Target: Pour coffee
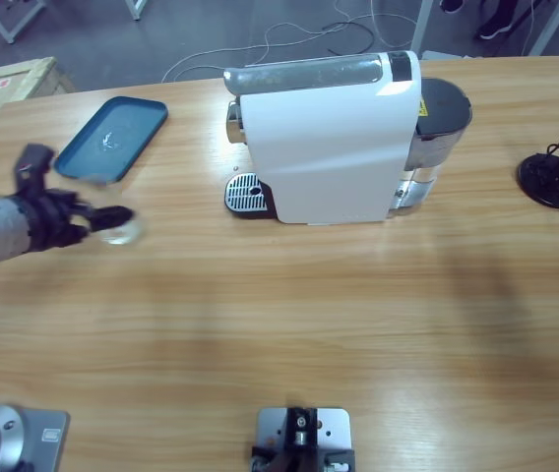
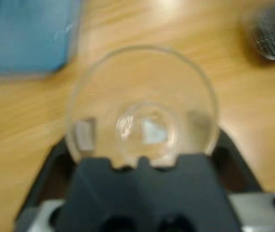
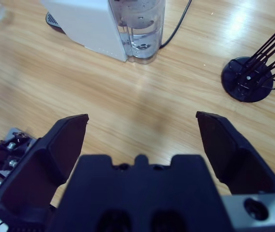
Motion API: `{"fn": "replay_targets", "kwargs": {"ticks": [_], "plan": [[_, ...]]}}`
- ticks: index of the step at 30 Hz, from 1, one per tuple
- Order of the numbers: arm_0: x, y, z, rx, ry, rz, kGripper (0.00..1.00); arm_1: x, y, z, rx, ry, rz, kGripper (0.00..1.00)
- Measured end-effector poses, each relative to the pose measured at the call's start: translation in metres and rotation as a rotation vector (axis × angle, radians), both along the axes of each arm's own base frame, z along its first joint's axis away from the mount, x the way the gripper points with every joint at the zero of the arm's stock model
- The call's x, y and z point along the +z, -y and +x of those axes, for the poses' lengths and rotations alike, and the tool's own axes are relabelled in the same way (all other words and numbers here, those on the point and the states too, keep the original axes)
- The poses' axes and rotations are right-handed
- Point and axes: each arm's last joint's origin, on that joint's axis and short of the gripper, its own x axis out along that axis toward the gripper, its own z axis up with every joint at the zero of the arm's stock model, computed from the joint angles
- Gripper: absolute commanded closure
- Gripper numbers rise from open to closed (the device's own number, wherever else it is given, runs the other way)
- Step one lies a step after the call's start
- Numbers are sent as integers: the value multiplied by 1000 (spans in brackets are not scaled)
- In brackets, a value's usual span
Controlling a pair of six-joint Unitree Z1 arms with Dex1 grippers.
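The glass cup (image 2: 142, 113), empty, sits clamped in the left end effector (image 1: 102, 224), arm reaching low over the table (image 1: 289, 315); right end effector (image 3: 142, 135) gapes apart.

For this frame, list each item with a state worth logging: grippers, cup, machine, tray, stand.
Left gripper: fingers shut on the glass cup, low over the table.
Glass cup: empty, upright, held.
Right gripper: fingers open, holding nothing, above bare table.
Coffee machine: upright, nothing on its drip grate.
Water tank: partly filled.
Blue tray: flat on the table, empty.
Black wire stand: upright, nothing on it.
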Motion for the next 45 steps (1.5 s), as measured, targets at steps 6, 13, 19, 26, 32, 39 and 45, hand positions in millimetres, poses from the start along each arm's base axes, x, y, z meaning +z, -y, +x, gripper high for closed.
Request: {"fn": "replay_targets", "kwargs": {"ticks": [6, 13, 19, 26, 32, 39, 45], "plan": [[14, 22, 16, -453, 67, 74, 1000, -4, 6, -4, 0, 4, 6, 0], [-1, 42, 89, -631, 112, 161, 1000, -4, 10, -6, 0, 2, 3, 0], [-9, 72, 122, -705, 122, 119, 1000, -7, 12, -7, 0, -16, -27, 0], [-17, 103, 132, -766, 124, 106, 1000, -7, 13, -8, 0, -20, -33, 0], [-17, 106, 134, -770, 127, 105, 1000, -7, 13, -8, 0, -20, -33, 0], [-20, 105, 126, -790, 111, 96, 1000, -7, 12, -8, 0, -18, -29, 0], [-21, 104, 121, -798, 102, 90, 29, -6, 12, -7, -4, -16, -20, 0]]}}
